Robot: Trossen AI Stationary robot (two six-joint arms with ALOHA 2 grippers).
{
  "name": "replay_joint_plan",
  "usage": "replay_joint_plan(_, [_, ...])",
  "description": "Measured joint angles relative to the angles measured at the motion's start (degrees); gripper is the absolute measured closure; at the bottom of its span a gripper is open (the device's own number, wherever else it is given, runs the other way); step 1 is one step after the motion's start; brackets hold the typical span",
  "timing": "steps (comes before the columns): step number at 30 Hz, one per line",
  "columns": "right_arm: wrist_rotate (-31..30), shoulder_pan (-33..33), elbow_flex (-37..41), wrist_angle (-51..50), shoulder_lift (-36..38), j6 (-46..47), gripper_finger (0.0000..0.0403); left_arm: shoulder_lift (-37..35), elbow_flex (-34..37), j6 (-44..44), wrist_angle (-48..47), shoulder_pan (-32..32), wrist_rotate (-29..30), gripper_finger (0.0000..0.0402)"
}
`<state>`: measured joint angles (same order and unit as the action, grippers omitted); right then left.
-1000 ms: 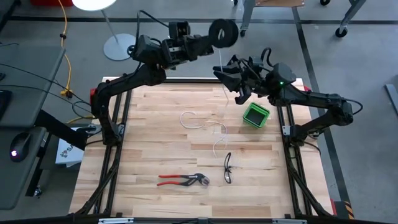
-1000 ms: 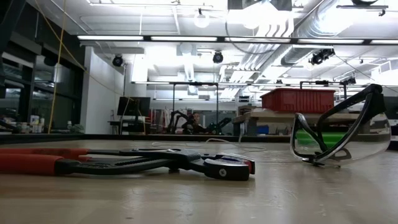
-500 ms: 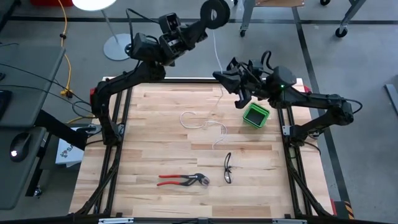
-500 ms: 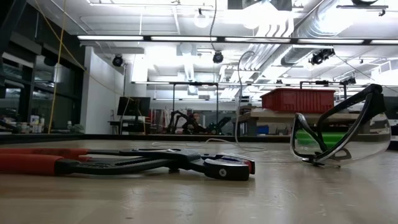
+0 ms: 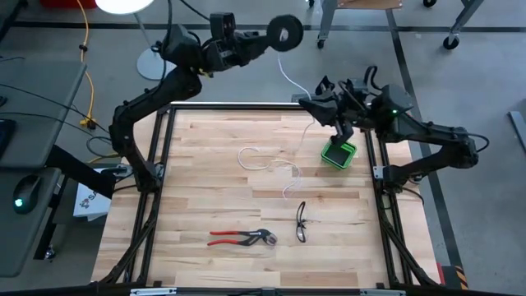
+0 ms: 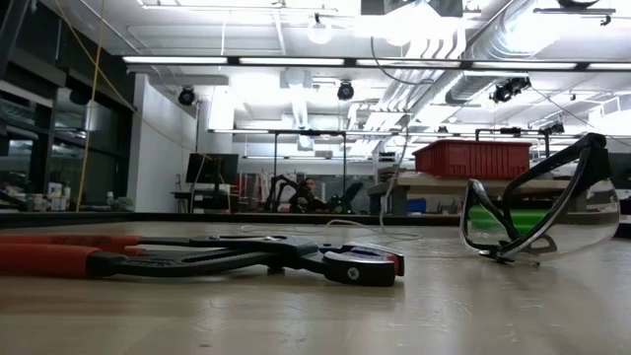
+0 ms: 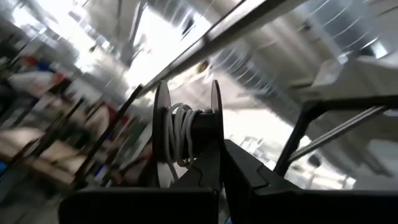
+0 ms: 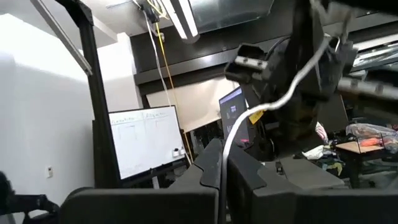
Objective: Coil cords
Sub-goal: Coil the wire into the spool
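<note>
Since a second ago my left gripper (image 5: 267,37), jaws clamped on the spool (image 5: 286,31), swung farther behind the bench (image 5: 205,177) while my right gripper (image 5: 312,104) pinched the cord (image 5: 289,78), so winding looks ready, slack still lying on the bench.

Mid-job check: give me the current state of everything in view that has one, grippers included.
left gripper: shut on spool, raised beyond the table's far edge.
spool: held aloft, a few turns wound on.
white cord: mostly uncoiled, loose on the table.
right gripper: shut on white cord.
pliers: lying flat, untouched.
safety glasses: lying folded.
</note>
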<state>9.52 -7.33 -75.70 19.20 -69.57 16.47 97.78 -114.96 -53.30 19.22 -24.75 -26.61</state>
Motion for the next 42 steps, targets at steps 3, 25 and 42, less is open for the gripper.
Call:
replay_joint_plan(3, [0.4, 0.0, 0.0, -1.8, 1.4, 0.0, 0.0403, -1.4, 0.0, 3.0, -6.3, 0.0, -1.4, 0.0401])
replay_joint_plan(25, [4.0, 0.0, 0.0, -5.6, 4.8, -1.0, 0.0403, -5.3, 0.0, 7.5, -36.3, 1.7, -8.8, 0.0401])
replay_joint_plan(42, [4.0, -0.5, 0.0, -1.2, 4.3, -3.0, 0.0403, -5.2, 0.0, 3.0, -42.1, 8.0, -16.5, 0.0401])
